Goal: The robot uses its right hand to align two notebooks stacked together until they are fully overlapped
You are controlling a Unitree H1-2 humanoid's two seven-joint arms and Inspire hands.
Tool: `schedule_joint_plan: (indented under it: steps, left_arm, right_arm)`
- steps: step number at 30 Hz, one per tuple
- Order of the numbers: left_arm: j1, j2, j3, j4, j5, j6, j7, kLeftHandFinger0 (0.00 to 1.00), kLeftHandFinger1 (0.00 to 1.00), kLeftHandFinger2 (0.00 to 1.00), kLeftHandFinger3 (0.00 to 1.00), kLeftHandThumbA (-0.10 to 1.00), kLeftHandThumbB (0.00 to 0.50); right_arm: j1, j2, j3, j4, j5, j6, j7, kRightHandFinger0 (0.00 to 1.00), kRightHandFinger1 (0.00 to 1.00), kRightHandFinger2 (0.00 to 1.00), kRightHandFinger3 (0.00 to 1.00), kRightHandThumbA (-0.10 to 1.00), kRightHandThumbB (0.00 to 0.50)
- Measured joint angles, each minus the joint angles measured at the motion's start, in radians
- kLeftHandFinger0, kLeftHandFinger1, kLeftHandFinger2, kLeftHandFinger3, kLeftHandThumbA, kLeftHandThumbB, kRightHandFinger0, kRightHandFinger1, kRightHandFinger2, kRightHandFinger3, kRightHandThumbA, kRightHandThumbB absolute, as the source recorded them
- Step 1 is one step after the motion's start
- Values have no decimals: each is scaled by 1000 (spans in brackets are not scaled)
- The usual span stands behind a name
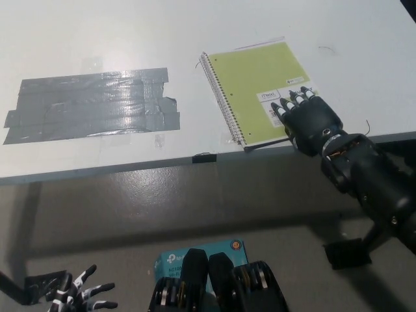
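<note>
a green spiral notebook lies near the white table's front edge, a second one barely showing beneath. the black right hand rests flat on its lower right corner, gripping nothing. the white left hand hangs low, fingers spread. grey tape patches the table, well apart.

Single head-mounted view, looking steeply down from fairly high onto the white tabletop, its front edge and the grey floor below; no second view.
</note>
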Motion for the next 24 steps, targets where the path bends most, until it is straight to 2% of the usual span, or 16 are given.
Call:
schedule_joint_plan:
  steps: [1,3,4,6,10,16,24]
  left_arm:
    - [0,0,0,0,0,0,0,564,621,779,1000,1000,500]
    - [0,0,0,0,0,0,0,564,619,777,1000,1000,500]
    - [0,0,0,0,0,0,0,566,619,776,1000,1000,500]
    - [0,0,0,0,0,0,0,557,612,768,1000,1000,500]
    - [0,0,0,0,0,0,0,560,622,763,1000,1000,500]
    - [0,0,-1,-1,0,0,0,554,612,745,1000,1000,500]
    - [1,0,-1,-1,-1,0,-1,559,640,796,1000,1000,500]
  right_arm:
    - [-2,4,0,0,-2,7,8,1000,1000,1000,1000,1000,478]
    - [-9,11,1,-1,-4,25,35,1000,1000,1000,1000,1000,478]
    - [-13,13,2,-2,-6,33,49,1000,1000,1000,1000,1000,452]
    - [-22,18,3,-2,-9,48,75,1000,1000,1000,1000,1000,438]
    - [-32,27,10,-2,-22,73,113,1000,1000,1000,1000,1000,470]
    - [-34,31,9,-2,-31,90,129,1000,1000,1000,1000,1000,446]
    - [-34,47,6,0,-31,111,138,1000,1000,1000,1000,1000,477]
